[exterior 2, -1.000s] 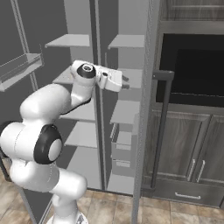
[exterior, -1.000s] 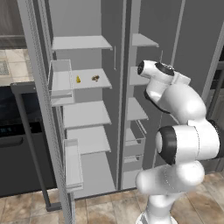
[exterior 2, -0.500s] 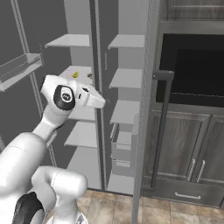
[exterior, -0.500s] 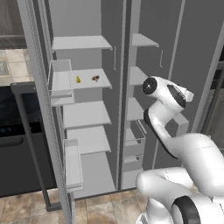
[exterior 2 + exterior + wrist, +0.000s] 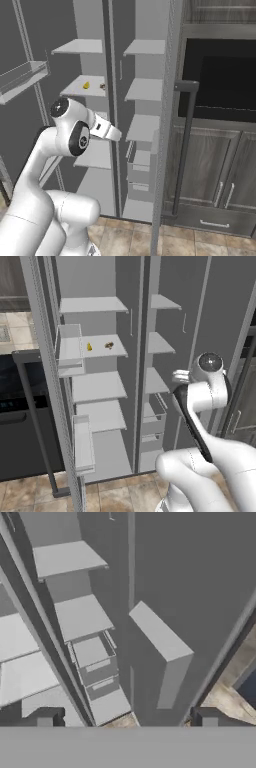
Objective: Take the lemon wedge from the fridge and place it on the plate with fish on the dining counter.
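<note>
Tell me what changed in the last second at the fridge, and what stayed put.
The arm folded back and down, drawing the hand lower, away from the upper shelves. The gripper stayed open, holding nothing. The fridge doors remain open, and the lemon wedge and the small brown lump lie unmoved on the same left-compartment shelf.

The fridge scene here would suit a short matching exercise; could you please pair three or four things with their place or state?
Things:
1. lemon wedge
2. small brown lump
3. gripper
4. fridge

Places or states:
A. doors swung open, white shelves showing
B. on the second shelf from the top in the left compartment, nearer the door
C. open, holding nothing
D. on that same shelf, nearer the centre divider

Pairs: 1-B, 2-D, 3-C, 4-A
</note>
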